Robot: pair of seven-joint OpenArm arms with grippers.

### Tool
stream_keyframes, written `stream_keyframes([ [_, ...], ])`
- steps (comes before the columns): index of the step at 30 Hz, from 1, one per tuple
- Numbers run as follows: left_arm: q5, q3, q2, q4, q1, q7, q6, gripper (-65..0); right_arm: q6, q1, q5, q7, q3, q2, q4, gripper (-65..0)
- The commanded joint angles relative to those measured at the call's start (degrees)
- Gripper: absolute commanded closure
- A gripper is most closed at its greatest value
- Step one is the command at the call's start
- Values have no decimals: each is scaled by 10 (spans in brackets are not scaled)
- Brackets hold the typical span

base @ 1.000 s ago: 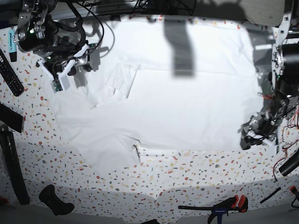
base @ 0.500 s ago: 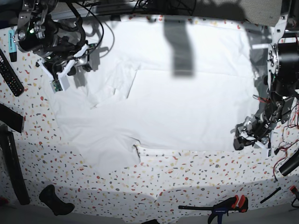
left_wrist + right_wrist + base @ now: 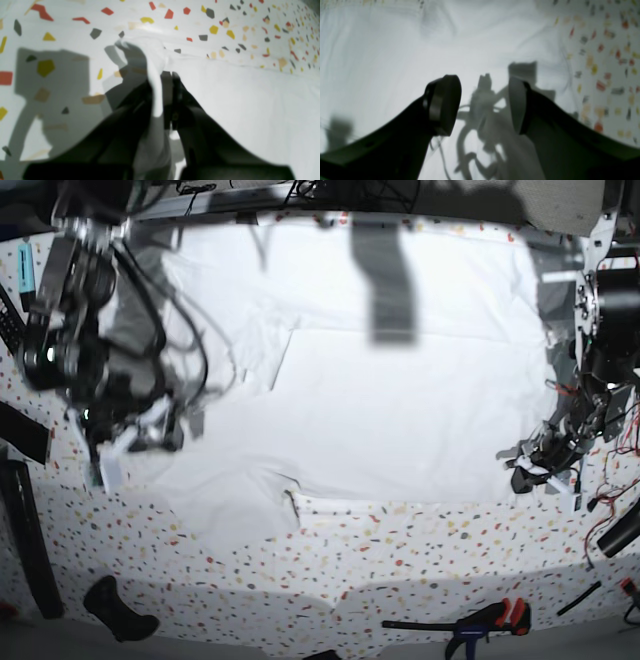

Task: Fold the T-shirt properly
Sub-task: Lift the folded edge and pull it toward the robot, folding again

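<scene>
The T-shirt (image 3: 380,410) lay spread on the counter (image 3: 420,560). My left claw (image 3: 163,75) was clamped on its corner at the near edge; my right claw (image 3: 485,100) hung apart above the cloth. Next I probably needed a second grip, then a lift together.

T-shirt (image 3: 400,410): 1 | arms: 2 | clamp (image 3: 480,625): 1 | remote (image 3: 22,340): 1
</scene>
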Motion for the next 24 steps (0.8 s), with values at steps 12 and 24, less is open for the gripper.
stream_keyframes([
  [12, -3, 0, -7, 26, -14, -5, -5, 0, 78, 332, -103, 72, -106, 43, -493, -335],
  [24, -3, 0, -7, 26, -14, -5, -5, 0, 76, 383, -174, 201, -227, 104, -616, -336],
])
